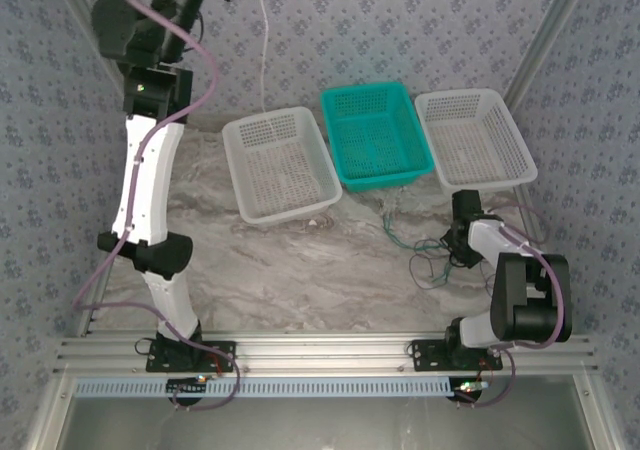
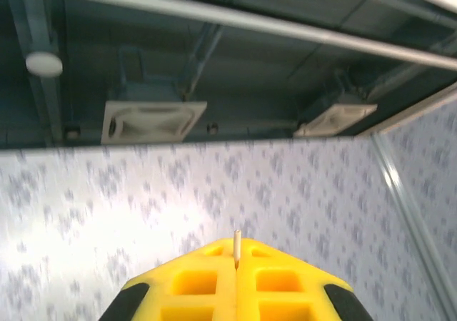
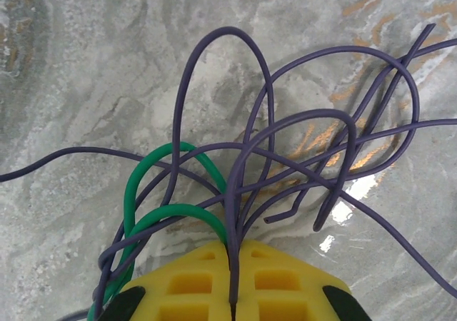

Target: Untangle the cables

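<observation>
Right end effector (image 3: 232, 253) is clamped on a thin dark purple wire (image 3: 230, 214) on the marble surface (image 3: 86, 64). Left end effector (image 2: 235, 258) is pinching a thin whitish wire (image 2: 236, 240).

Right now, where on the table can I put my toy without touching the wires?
Bare table lies in front of the left white basket, between the left arm and the cables. It is crowded in front of the teal basket and right white basket, where the right gripper pinches the tangle.
</observation>
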You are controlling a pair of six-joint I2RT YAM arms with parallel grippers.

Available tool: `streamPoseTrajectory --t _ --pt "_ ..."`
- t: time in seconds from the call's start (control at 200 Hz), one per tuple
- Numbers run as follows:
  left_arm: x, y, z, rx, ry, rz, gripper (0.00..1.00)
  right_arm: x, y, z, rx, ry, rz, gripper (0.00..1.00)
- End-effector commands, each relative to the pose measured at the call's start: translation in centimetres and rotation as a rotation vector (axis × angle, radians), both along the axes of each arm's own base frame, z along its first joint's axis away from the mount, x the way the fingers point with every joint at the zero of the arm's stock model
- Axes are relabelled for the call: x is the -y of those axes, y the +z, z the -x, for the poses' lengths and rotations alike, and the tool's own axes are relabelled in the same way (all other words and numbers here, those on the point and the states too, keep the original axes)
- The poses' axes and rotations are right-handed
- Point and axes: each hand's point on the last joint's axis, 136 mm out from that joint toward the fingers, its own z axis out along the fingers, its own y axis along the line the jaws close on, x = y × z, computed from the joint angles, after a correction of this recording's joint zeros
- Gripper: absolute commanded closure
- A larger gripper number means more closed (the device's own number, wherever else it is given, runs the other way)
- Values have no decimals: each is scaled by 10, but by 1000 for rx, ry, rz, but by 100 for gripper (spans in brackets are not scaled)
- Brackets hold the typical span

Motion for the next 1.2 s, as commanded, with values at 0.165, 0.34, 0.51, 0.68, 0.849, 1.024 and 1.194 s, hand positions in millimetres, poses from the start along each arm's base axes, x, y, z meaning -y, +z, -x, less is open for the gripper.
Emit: streamPoseTrajectory --t 0.165,0.34,0.51,0.68,0.849,1.024,1.194 --pt "5 -161 -133 -492 320 -199 100 -17 -8 1 -51 83 -26 100" --pt "-12 -288 -169 -764 469 -293 100 -21 -9 0 -47 94 -32 100" --pt "-4 -405 -165 -1018 390 -379 100 -25 -8 -2 -49 110 -25 100" --pt "-4 -440 -156 -1128 342 -337 52 -28 -6 -3 -54 121 -27 100" --pt "-8 -402 -129 -1116 295 -306 22 -30 -3 -5 -54 135 -18 100" --pt "-12 -362 -78 -1147 208 -269 16 -32 -3 -8 -45 136 -20 100" --pt "1 -380 7 -1329 51 -184 18 -36 1 -12 -37 140 -23 100"
